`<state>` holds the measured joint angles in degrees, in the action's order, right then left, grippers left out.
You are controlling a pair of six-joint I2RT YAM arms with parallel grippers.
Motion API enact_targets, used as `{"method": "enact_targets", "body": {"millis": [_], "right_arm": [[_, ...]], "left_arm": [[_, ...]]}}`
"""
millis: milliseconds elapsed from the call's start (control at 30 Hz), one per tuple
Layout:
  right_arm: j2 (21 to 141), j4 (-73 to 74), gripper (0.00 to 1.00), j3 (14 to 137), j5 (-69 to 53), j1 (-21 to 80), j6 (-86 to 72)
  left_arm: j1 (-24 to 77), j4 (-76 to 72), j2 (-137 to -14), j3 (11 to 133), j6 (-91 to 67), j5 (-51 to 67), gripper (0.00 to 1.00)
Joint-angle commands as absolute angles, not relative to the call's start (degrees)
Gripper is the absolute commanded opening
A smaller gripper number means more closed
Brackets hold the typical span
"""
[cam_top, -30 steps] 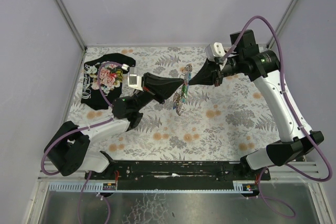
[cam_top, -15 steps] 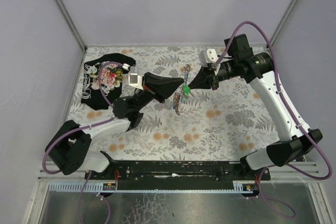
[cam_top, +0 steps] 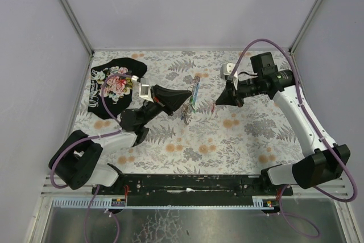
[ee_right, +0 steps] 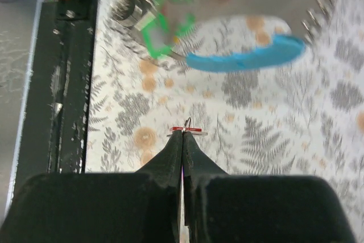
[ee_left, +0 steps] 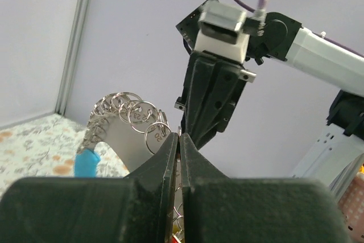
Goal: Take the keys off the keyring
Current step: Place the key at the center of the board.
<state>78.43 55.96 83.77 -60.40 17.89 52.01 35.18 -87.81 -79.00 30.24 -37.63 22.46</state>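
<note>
Right wrist view: my right fingers clenched on a red key, clear of the keyring my left fingers grip above the tabletop; green key not yet off.

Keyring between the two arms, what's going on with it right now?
The left gripper is clamped on the keyring, holding it and its fob up above the table. The right gripper is shut on a small red key, held off to the side, apart from the bunch. A green key appears to hang on the ring, so the job isn't finished.
</note>
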Motion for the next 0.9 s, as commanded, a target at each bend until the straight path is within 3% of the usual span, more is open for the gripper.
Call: {"method": "enact_targets", "body": {"millis": [0,333,867], "right_arm": [[78.29,43.91,0.00,76.30,-53.01,13.70,42.05],[90.82,30.76,0.00,72.76,-36.14,8.16,30.88],[112.25,28.43,0.02,90.24,-26.18,8.05,25.47]], "left_arm": [[32.78,-92.40,-77.73,27.21,-35.85,24.85,0.00],[28.84,-92.29,-77.69,19.60,-35.24,28.53,0.00],[24.82,-87.34,-72.58,14.68,-34.87,29.98,0.00]]}}
